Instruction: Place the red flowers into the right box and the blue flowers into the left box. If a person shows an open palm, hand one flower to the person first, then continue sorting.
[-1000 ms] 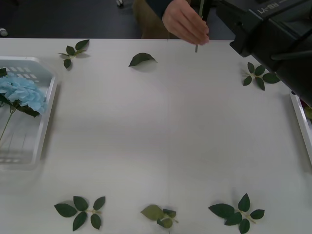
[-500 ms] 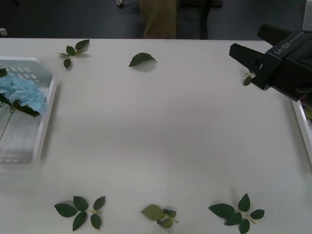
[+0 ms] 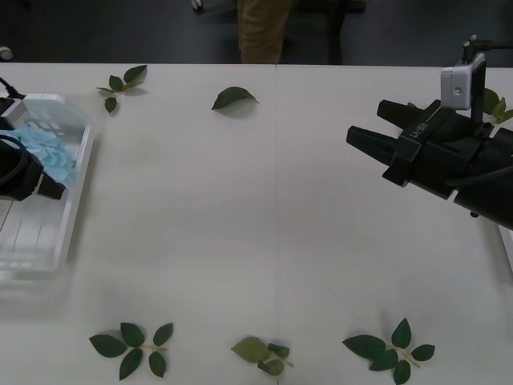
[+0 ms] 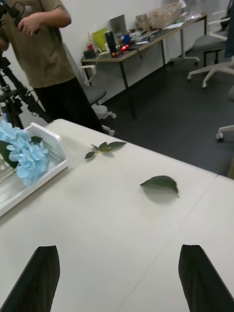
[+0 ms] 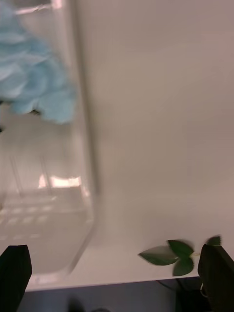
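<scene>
Right gripper [image 3: 370, 128] hangs over the table's right side, fingers spread wide and empty. Left gripper [image 3: 44, 186], also parted and empty, sits over the left box [image 3: 78, 188], half covering the blue flowers [image 4: 27, 155] inside. The right box [image 3: 505, 241] is cut off at the frame edge.

Front view: the left gripper [image 3: 50, 188] covers part of the blue flower [image 3: 50, 154], and the left box [image 3: 70, 210] is cut by the frame edge. Right box [image 3: 505, 241]: only a rim sliver shows, behind the right arm. Left wrist view: flower and box blurred.
</scene>
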Action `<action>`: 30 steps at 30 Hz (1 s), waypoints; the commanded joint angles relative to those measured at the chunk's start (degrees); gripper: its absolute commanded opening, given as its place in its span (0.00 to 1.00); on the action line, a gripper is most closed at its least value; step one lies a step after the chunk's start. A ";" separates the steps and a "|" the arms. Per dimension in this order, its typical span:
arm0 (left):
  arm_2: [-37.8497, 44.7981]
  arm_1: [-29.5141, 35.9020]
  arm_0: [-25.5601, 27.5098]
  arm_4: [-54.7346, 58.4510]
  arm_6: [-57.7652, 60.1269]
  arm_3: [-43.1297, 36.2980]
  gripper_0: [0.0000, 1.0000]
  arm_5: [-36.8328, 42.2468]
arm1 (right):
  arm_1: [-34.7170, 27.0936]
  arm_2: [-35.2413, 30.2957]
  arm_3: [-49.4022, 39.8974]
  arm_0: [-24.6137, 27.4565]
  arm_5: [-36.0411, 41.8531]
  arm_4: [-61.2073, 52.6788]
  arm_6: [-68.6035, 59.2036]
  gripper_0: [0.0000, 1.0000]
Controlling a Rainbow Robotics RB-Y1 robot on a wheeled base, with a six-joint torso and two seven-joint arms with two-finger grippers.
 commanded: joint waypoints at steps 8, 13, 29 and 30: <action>-6.65 -10.72 -2.55 8.02 -41.42 -8.07 1.00 -19.31 | 3.93 10.80 6.28 -18.54 16.78 -11.26 -3.31 0.71; -12.72 -13.35 -2.82 11.89 -62.69 -4.56 1.00 -26.86 | 14.04 2.18 10.76 -20.12 36.99 -12.58 2.31 0.71; -14.12 -26.89 -5.63 25.95 -85.24 19.35 1.00 -18.51 | 19.84 -9.95 30.53 -16.34 55.36 -60.13 56.28 0.71; -12.36 -28.29 -5.63 24.11 -85.24 19.35 1.00 -16.14 | 19.40 -10.21 31.94 -16.34 56.59 -62.33 59.44 0.71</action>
